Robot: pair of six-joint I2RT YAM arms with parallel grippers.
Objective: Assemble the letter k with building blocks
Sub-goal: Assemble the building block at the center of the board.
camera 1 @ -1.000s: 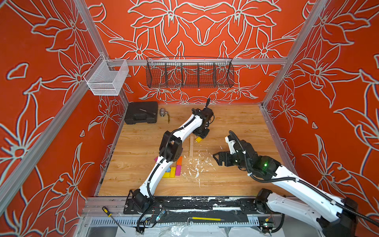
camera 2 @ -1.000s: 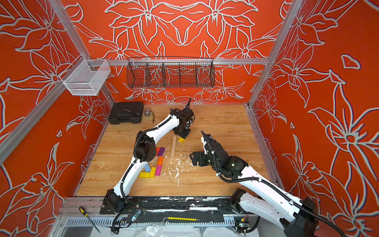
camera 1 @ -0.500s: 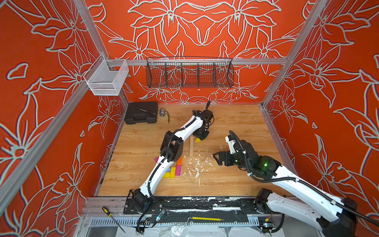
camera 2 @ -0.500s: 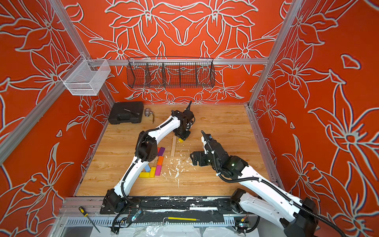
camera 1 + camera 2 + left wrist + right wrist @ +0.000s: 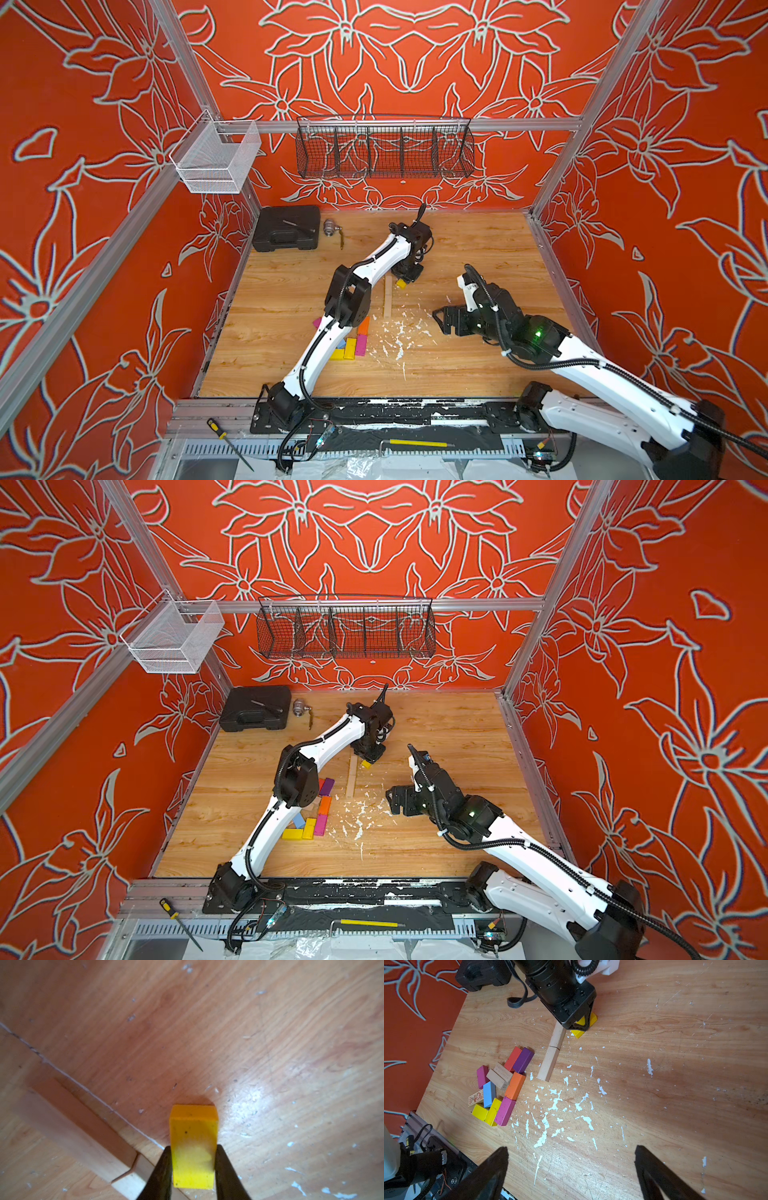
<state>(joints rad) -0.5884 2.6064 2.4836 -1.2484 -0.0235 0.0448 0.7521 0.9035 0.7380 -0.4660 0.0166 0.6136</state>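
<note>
Nearest the base, right fingers [image 5: 494, 1163] hang spread wide over bare worktop [image 5: 654, 1084], holding nothing. Beyond lie the spare blocks [image 5: 500, 1086] in a loose heap: magenta, yellow, blue, orange, purple, red, plain. Farther on, two plain planks [image 5: 552, 1053] lie end to end. Farthest, left fingers [image 5: 164, 1167] pinch a yellow block [image 5: 194, 1147] by its long sides, just beside those planks. It is probably light and stiff with slick paint, so grip mid-length.

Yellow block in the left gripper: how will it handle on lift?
The small yellow rectangular wooden block looks rigid and flat-faced, so probably no flex or rolling. The left gripper pinches two opposite sides squarely, so it should lift level. Its painted surface looks smooth; it might pivot if jerked.
</note>
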